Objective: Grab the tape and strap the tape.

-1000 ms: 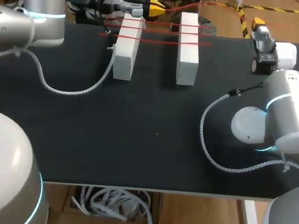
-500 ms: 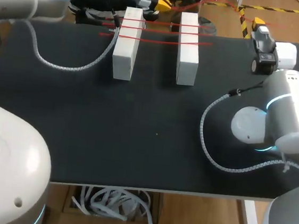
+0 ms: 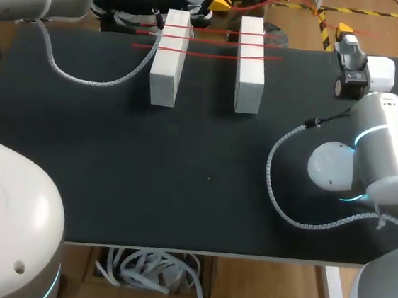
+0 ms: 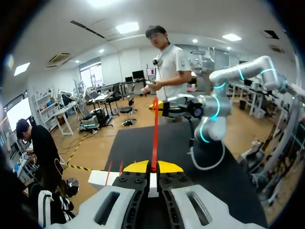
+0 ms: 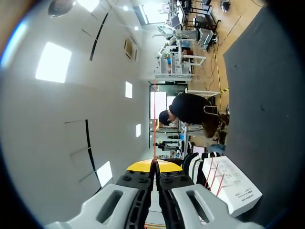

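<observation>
At the far edge of the black table (image 3: 182, 176), across two white blocks:

- Tape (image 3: 212, 53): a thin red strand lying in several parallel runs over both block tops. Its long axis goes side to side, along the far edge. A further run hangs in the air past that edge, between the two grippers.
- Left block (image 3: 169, 57) and right block (image 3: 251, 62): side by side and apart, with their long axes pointing away from the robot.
- Left gripper (image 4: 152, 167): past the far edge, near the left block's far end. Its yellow tips are pinched together on the tape, which runs straight ahead from them toward the other arm.
- Right gripper (image 5: 154, 164): at the table's far right corner. Its fingers are closed on the tape, and the strand leads straight out from the tips.
</observation>
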Tool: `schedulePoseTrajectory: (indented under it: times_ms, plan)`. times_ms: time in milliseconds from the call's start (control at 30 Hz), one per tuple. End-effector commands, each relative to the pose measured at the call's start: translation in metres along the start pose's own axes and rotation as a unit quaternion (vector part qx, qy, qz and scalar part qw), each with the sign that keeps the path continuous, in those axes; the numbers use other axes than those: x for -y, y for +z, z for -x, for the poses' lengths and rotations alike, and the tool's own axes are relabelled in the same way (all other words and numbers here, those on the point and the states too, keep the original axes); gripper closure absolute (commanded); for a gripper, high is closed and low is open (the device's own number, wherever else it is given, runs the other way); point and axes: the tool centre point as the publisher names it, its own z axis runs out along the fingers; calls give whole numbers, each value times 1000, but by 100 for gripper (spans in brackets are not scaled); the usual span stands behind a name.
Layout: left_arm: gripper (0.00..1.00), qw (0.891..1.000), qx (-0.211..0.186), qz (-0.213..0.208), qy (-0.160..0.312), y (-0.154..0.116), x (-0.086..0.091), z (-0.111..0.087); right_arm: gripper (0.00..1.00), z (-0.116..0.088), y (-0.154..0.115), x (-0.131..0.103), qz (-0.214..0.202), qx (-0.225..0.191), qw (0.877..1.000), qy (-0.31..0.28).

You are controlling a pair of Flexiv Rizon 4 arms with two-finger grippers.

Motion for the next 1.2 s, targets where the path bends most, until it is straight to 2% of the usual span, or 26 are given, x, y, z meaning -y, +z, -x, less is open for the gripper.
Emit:
schedulePoseTrajectory:
  times_ms: [33,200,333,600,800,900,1033,1200]
  plan:
    - [100,999,-1,50,-8,2,2,-2,100,-1,0,0,-1,1,1000,-1]
    - [100,992,-6,128,-11,9,10,0,100,-1,0,0,-1,1,1000,-1]
    - [100,989,-12,147,-19,11,13,2,100,-1,0,0,-1,1,1000,-1]
    - [100,975,-23,222,-27,15,18,6,100,-1,0,0,-1,1,1000,-1]
    - [100,969,-28,243,-30,17,21,6,100,-1,0,0,-1,1,1000,-1]
    - [100,962,-18,270,-28,17,22,7,100,-1,0,0,-1,1,1000,-1]
    - [100,959,-8,281,-33,17,22,6,100,-1,0,0,-1,1,1000,-1]
    - [100,952,-25,304,-34,26,19,2,100,-1,0,0,-1,1,1000,-1]
